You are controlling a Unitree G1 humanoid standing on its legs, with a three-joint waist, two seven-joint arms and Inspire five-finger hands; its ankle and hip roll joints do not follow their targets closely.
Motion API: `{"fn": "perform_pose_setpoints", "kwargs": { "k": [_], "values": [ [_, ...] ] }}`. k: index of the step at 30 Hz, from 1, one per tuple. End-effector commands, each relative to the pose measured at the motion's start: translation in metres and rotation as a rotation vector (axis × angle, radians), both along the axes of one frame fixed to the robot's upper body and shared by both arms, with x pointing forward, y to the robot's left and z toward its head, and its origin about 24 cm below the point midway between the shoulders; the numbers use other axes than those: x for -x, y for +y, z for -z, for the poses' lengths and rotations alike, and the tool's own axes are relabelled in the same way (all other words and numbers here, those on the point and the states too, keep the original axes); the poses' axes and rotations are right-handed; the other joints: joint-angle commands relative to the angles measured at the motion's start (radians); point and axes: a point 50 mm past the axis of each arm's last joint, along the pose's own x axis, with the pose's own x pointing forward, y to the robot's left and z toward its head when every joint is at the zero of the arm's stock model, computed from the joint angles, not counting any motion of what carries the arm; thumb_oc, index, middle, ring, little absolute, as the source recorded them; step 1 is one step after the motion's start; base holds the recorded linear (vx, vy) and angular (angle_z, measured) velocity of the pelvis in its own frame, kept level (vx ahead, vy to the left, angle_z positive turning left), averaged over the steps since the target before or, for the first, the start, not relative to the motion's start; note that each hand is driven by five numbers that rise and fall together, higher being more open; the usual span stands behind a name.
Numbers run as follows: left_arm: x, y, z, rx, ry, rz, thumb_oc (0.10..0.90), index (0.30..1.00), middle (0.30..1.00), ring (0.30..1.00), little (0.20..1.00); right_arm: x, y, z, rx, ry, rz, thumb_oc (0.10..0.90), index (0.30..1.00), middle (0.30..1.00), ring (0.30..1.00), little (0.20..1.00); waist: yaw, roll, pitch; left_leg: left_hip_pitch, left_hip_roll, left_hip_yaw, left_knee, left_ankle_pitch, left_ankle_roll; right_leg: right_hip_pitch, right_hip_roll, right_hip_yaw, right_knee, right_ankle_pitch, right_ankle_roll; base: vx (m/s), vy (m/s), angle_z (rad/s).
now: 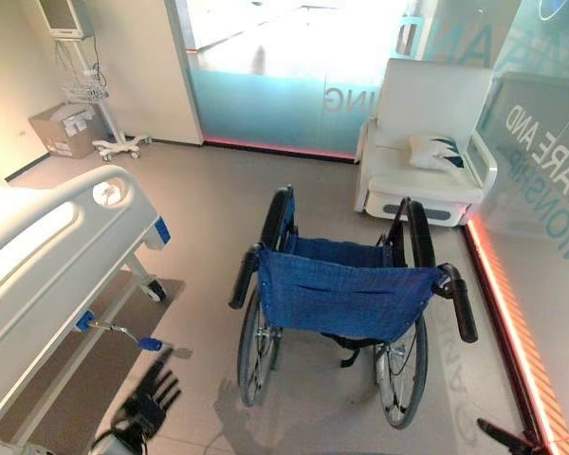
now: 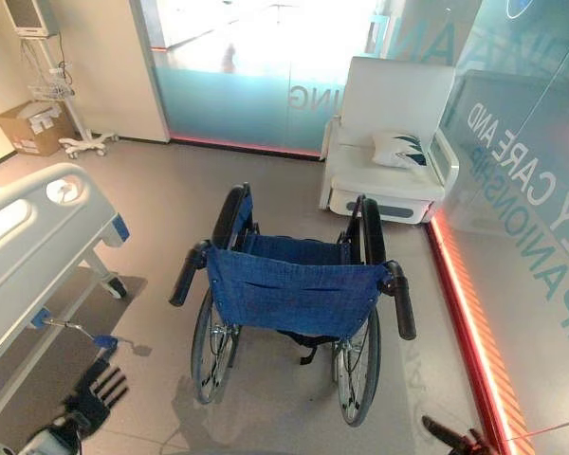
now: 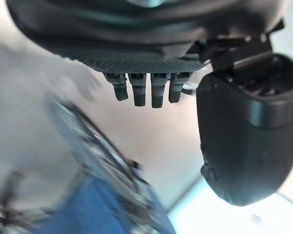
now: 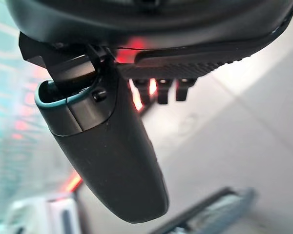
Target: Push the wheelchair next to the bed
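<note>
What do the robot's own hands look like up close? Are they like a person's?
Roughly. The left robot hand is dark, almost black, with slim segmented fingers in a row. Seen from its wrist, a ribbed dark palm edge sits above short finger stubs and a bulky, smooth thumb. The right robot hand looks the same; its thumb carries a teal rim near the base.

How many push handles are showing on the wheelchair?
2: left handle at the blue backrest's left top corner, right handle at its right; neither hand on them.
</note>
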Motion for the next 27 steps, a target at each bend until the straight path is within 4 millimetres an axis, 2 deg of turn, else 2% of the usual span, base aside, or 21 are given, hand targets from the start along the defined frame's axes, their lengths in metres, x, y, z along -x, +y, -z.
{"fn": "perform_pose_setpoints", "kwargs": {
  "k": [1, 2, 3, 5, 10, 13, 14, 15, 21, 27],
  "values": [
    [-0.043, 0.003, -0.035, -0.003, -0.227, 0.04, 0.8, 0.9, 0.9, 0.9, 0.9, -0.046, -0.038, -0.059, 0.238, -0.236, 0.084, 0.8, 0.9, 0.9, 0.9, 0.9, -0.003, 0.042, 0.031, -0.018, 0.031, 0.006, 0.011, -0.021, -0.03, 0.006, -0.03, -0.042, 0.011, 0.005, 0.006, 0.0, 0.0, 0.0],
    [-0.047, 0.003, -0.041, -0.003, -0.251, 0.051, 0.8, 0.9, 0.9, 0.9, 0.9, -0.051, -0.04, -0.066, 0.256, -0.261, 0.076, 0.8, 0.9, 0.9, 0.9, 0.9, -0.005, 0.043, 0.031, -0.018, 0.031, 0.006, 0.011, -0.02, -0.03, 0.007, -0.03, -0.041, 0.011, 0.004, 0.005, 0.0, 0.0, 0.0],
    [-0.054, 0.0, -0.052, 0.028, -0.319, 0.075, 0.8, 0.9, 0.9, 0.9, 0.9, -0.062, -0.042, -0.084, 0.304, -0.321, 0.053, 0.8, 0.9, 0.9, 0.9, 0.9, -0.008, 0.045, 0.033, -0.019, 0.032, 0.005, 0.011, -0.019, -0.03, 0.006, -0.031, -0.04, 0.011, 0.002, 0.004, 0.0, 0.0, 0.0],
    [-0.062, -0.007, -0.062, 0.082, -0.4, 0.111, 0.8, 0.9, 0.9, 0.9, 0.9, -0.074, -0.041, -0.103, 0.347, -0.398, 0.032, 0.8, 0.9, 0.9, 0.9, 0.9, -0.011, 0.049, 0.033, -0.02, 0.033, 0.006, 0.011, -0.018, -0.031, 0.005, -0.031, -0.037, 0.011, 0.0, 0.002, 0.0, 0.0, 0.0],
    [-0.078, -0.025, -0.082, 0.17, -0.535, 0.201, 0.8, 0.9, 0.9, 0.9, 0.9, -0.092, -0.039, -0.135, 0.421, -0.503, 0.026, 0.8, 0.9, 0.9, 0.9, 0.9, -0.017, 0.055, 0.032, -0.022, 0.036, 0.008, 0.011, -0.017, -0.034, 0.003, -0.033, -0.034, 0.012, -0.004, 0.001, 0.01, 0.004, 0.0],
    [-0.09, -0.042, -0.101, 0.23, -0.635, 0.274, 0.8, 0.9, 0.9, 0.9, 0.9, -0.107, -0.027, -0.157, 0.436, -0.601, -0.032, 0.8, 0.9, 0.9, 0.9, 0.9, -0.022, 0.058, 0.033, -0.021, 0.038, 0.01, 0.011, -0.017, -0.036, 0.003, -0.034, -0.029, 0.012, -0.006, 0.0, 0.02, 0.011, -0.01],
    [-0.09, -0.043, -0.103, 0.231, -0.64, 0.278, 0.8, 0.9, 0.9, 0.9, 0.9, -0.108, -0.025, -0.159, 0.437, -0.607, -0.04, 0.8, 0.9, 0.9, 0.9, 0.9, -0.022, 0.058, 0.034, -0.021, 0.038, 0.011, 0.011, -0.017, -0.036, 0.003, -0.034, -0.029, 0.013, -0.006, 0.0, 0.0, 0.0, 0.0],
    [-0.093, -0.048, -0.111, 0.234, -0.668, 0.311, 0.8, 0.9, 0.9, 0.9, 0.9, -0.116, -0.016, -0.17, 0.445, -0.648, -0.109, 0.8, 0.9, 0.9, 0.9, 0.9, -0.026, 0.058, 0.035, -0.02, 0.04, 0.013, 0.011, -0.015, -0.036, 0.001, -0.036, -0.025, 0.015, -0.005, 0.0, 0.0, 0.0, 0.0],
    [-0.101, -0.055, -0.129, 0.252, -0.721, 0.392, 0.8, 0.9, 0.9, 0.9, 0.9, -0.132, 0.001, -0.199, 0.473, -0.759, -0.246, 0.8, 0.9, 0.9, 0.9, 0.9, -0.033, 0.057, 0.033, -0.019, 0.04, 0.021, 0.011, -0.014, -0.037, -0.001, -0.036, -0.017, 0.015, -0.006, 0.001, 0.03, 0.005, -0.02],
    [-0.104, -0.058, -0.141, 0.237, -0.727, 0.46, 0.8, 0.9, 0.9, 0.9, 0.9, -0.137, 0.009, -0.216, 0.466, -0.856, -0.275, 0.8, 0.9, 0.9, 0.9, 0.9, -0.035, 0.057, 0.037, -0.018, 0.038, 0.026, 0.011, -0.014, -0.037, 0.0, -0.036, -0.016, 0.014, -0.005, 0.004, 0.01, 0.001, 0.0]
  ]
}}
